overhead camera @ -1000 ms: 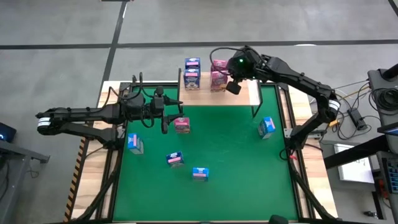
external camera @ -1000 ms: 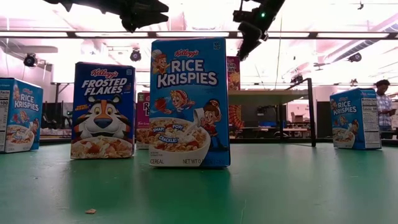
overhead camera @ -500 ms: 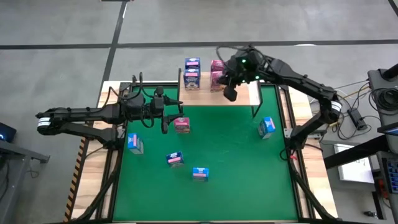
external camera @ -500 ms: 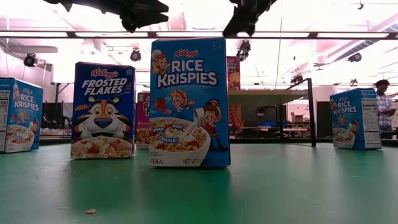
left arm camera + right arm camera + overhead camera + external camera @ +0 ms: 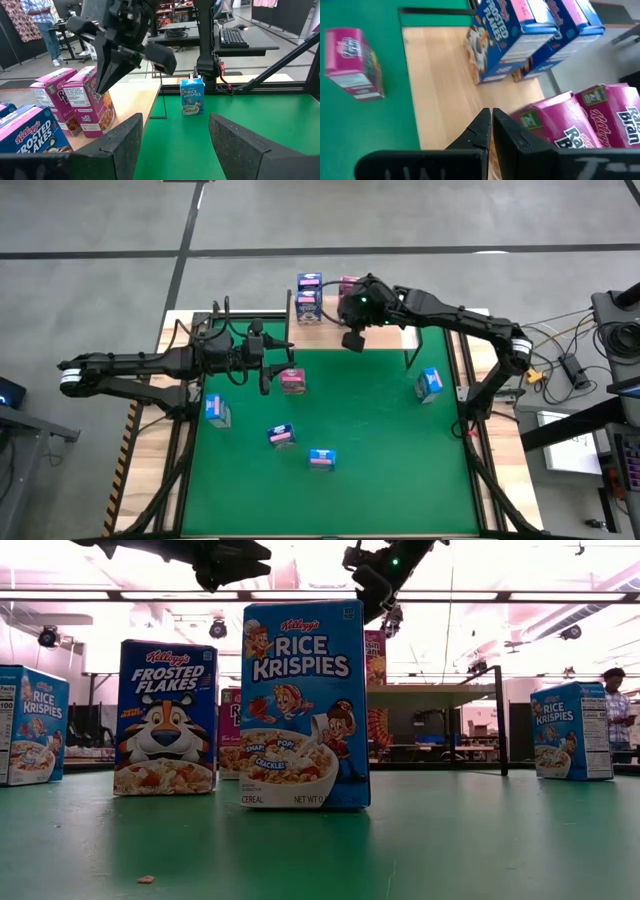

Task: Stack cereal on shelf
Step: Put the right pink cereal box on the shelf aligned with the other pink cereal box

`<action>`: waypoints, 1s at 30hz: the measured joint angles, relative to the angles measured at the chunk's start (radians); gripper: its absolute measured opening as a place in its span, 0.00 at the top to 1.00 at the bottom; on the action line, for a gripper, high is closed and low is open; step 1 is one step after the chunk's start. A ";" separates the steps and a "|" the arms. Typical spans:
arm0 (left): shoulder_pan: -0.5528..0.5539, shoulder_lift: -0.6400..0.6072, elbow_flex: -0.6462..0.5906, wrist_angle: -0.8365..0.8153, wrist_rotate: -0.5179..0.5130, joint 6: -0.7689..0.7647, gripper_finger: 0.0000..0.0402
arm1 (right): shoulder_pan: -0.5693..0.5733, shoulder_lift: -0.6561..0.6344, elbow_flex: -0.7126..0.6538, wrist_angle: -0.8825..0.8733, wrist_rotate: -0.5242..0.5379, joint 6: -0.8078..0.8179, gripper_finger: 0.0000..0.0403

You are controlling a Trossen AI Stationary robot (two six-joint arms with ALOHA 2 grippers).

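R end effector (image 5: 352, 340) shut, empty – over shelf (image 5: 385, 332) by pink cereal (image 5: 580, 122).

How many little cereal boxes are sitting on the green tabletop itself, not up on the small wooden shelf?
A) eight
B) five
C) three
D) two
B: the overhead view shows five on the green table: a pink box by the left hand, a blue one near the left edge, two toward the front, and one at the right.
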 joint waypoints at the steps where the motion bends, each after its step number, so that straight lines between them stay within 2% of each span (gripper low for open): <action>1: 0.000 0.000 0.000 0.000 0.000 0.000 0.48 | 0.000 0.003 0.000 0.000 0.002 0.000 0.98; 8: 0.000 0.000 0.000 0.000 0.000 0.000 0.48 | 0.000 0.016 0.000 0.003 0.006 -0.001 0.98; 13: 0.000 0.000 0.000 0.000 0.000 0.000 0.48 | 0.000 0.017 0.000 0.027 0.054 -0.010 0.98; 30: 0.000 0.000 0.000 0.000 0.000 0.000 0.48 | -0.016 0.018 0.000 0.073 0.057 -0.018 0.98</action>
